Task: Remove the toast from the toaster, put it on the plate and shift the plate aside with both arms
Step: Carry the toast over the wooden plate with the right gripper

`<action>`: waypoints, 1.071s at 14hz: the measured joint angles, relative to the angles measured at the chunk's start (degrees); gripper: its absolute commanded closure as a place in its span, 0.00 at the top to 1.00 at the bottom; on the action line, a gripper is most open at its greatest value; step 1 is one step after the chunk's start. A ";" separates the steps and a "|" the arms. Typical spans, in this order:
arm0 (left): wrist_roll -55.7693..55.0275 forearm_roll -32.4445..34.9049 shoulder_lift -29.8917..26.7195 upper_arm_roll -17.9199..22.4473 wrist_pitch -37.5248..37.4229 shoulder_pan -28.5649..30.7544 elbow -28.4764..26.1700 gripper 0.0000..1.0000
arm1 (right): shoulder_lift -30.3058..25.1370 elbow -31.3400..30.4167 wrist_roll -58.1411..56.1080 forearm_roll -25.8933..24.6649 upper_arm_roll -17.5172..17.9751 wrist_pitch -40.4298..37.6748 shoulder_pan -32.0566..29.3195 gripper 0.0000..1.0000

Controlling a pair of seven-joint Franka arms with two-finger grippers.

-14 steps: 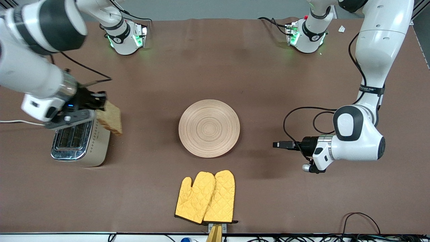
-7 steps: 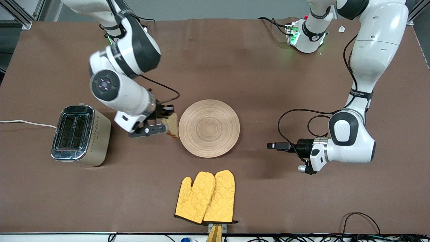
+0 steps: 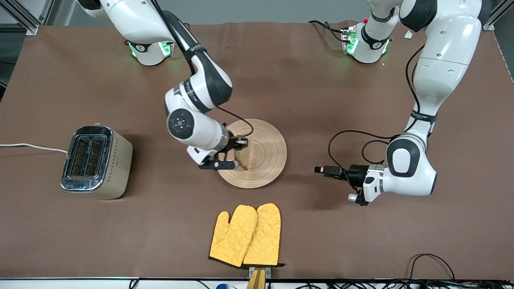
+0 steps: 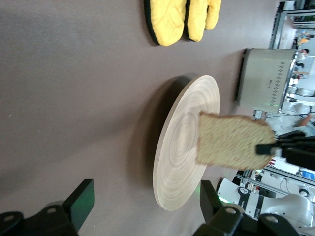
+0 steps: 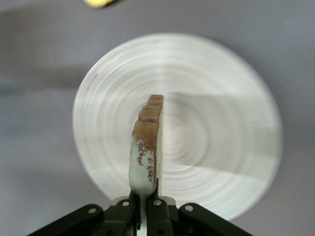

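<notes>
My right gripper (image 3: 237,153) is shut on the toast (image 3: 243,160) and holds it on edge just above the round wooden plate (image 3: 269,146) in the middle of the table. In the right wrist view the toast (image 5: 145,142) stands edge-on between the shut fingers (image 5: 158,209), with the plate (image 5: 221,123) beneath. My left gripper (image 3: 323,170) hangs low over the table, beside the plate toward the left arm's end, open and holding nothing. The left wrist view shows its wide-set fingers (image 4: 81,204), with the plate (image 4: 182,152) and the toast (image 4: 229,142) ahead of them.
A steel toaster (image 3: 96,160) with a white cord stands toward the right arm's end of the table. Two yellow oven mitts (image 3: 247,235) lie nearer the front camera than the plate. Black cables (image 3: 345,140) loop beside the left arm's wrist.
The right arm has carried the toast from over the toaster across to over the plate. The left gripper has crept a little toward the plate.
</notes>
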 measured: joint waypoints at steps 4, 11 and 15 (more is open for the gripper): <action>7.82 -2.39 2.37 -0.01 -0.07 -0.01 -0.46 0.75 | 1.56 -0.48 0.26 5.48 -0.16 5.02 0.53 0.32; 9.08 -7.12 4.04 -0.18 -0.10 -1.25 -0.52 0.67 | 2.00 -1.61 0.11 2.62 -3.42 6.60 0.10 1.00; 9.08 -7.81 4.35 -0.38 -0.11 -1.57 -0.98 0.64 | 1.00 -1.22 0.03 -2.87 -8.27 6.52 -0.62 1.00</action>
